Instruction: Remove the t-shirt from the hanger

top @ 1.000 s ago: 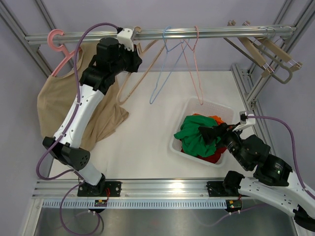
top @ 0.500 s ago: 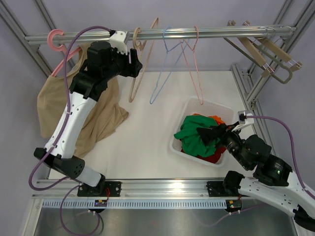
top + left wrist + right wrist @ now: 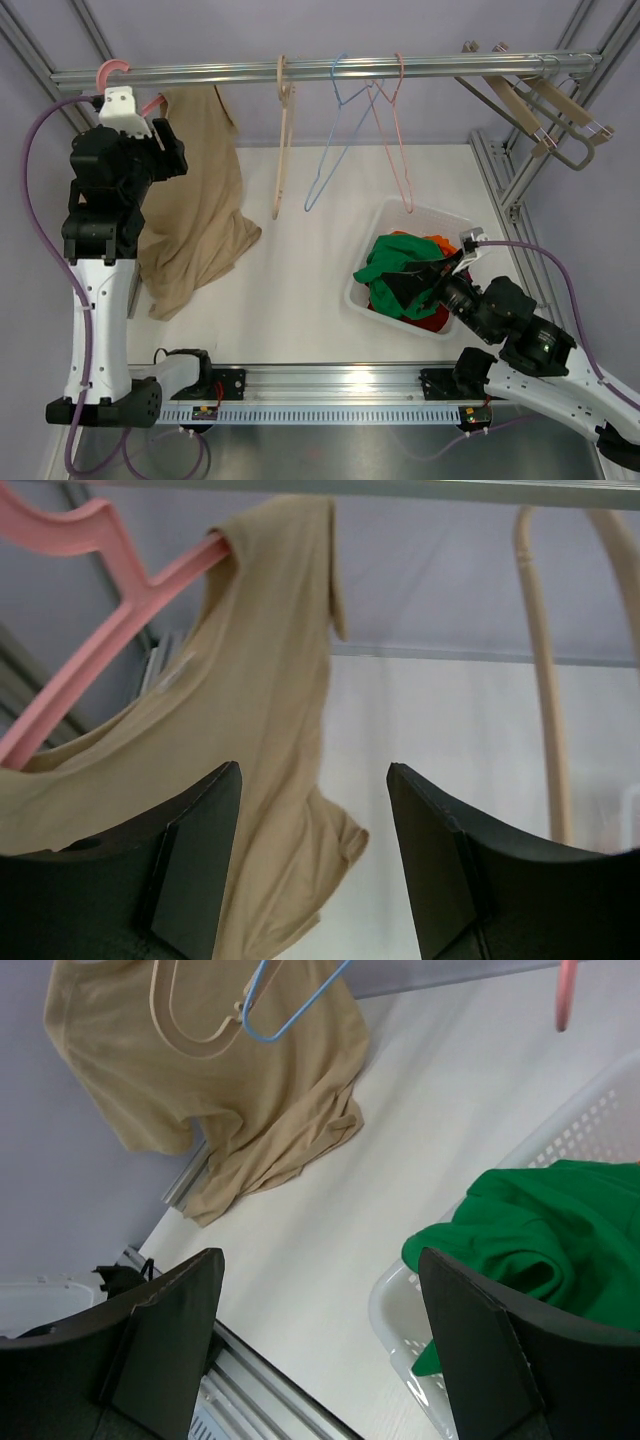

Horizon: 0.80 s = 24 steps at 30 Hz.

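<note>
Top external: t-shirt [image 3: 205, 200] is on the pink hanger [image 3: 112, 70] at the far left of the rail [image 3: 450, 66]. The body drapes down and the lower end lies on the bench [image 3: 300, 270]. Not off yet.

Left tool [image 3: 172, 152] is beside the shirt's top, just right of the pink hanger's hook. Left wrist view: fingers [image 3: 200, 860] well apart, nothing between them, and the shirt and hanger arm hang beyond the gap. Contact with the cloth: can't tell.

Diff vs one second ago:
- The left arm was at the beige hanger [image 3: 283, 140] with the tool nearly closed on it. It has since let go and swung left to the shirt.
- The beige hanger now hangs free and edge-on from the rail, left of the blue hanger [image 3: 335, 140].
- The arm now covers the shirt's left part.

Right tool [image 3: 438, 278] sits over the basket [image 3: 425, 212], at the green shirt [image 3: 385, 265], slightly nearer the pile than before. It is wide open and holds nothing.
</note>
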Each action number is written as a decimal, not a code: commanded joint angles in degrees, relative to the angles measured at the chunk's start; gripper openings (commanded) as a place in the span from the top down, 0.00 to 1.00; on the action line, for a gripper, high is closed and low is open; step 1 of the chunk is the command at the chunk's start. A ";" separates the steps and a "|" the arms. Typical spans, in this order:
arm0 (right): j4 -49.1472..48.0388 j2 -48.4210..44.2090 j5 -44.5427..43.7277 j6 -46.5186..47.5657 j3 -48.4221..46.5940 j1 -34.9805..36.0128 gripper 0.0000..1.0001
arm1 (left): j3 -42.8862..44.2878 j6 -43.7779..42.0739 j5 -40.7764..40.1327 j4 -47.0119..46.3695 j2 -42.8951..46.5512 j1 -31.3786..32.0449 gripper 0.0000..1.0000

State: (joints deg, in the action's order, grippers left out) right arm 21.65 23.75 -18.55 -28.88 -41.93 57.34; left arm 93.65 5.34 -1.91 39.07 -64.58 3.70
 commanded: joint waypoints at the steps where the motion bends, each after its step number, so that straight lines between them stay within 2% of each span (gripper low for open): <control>1: -5.65 0.86 7.64 0.50 1.50 -0.21 0.12 | -0.40 -1.64 -1.52 -3.03 -0.98 -5.27 0.33; 4: -7.49 1.13 10.10 0.14 3.08 -0.21 0.12 | 2.40 -4.71 -0.38 -3.12 -4.14 -7.91 0.31; 9: -10.48 1.83 12.21 0.58 4.67 -0.21 0.12 | 4.17 -10.00 1.39 -3.03 -6.61 -8.36 0.25; 16: -11.54 5.25 14.68 3.22 4.58 -0.21 0.11 | 9.44 -15.45 -6.34 -3.12 -12.67 -8.36 0.20; 24: -13.39 8.24 17.49 3.75 5.19 -0.21 0.11 | 14.28 -17.47 -5.99 -3.03 -16.54 -9.24 0.20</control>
State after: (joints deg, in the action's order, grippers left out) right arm 11.20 31.53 -3.66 -26.68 -37.08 57.34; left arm 105.01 -9.50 -6.13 38.83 -80.64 -5.02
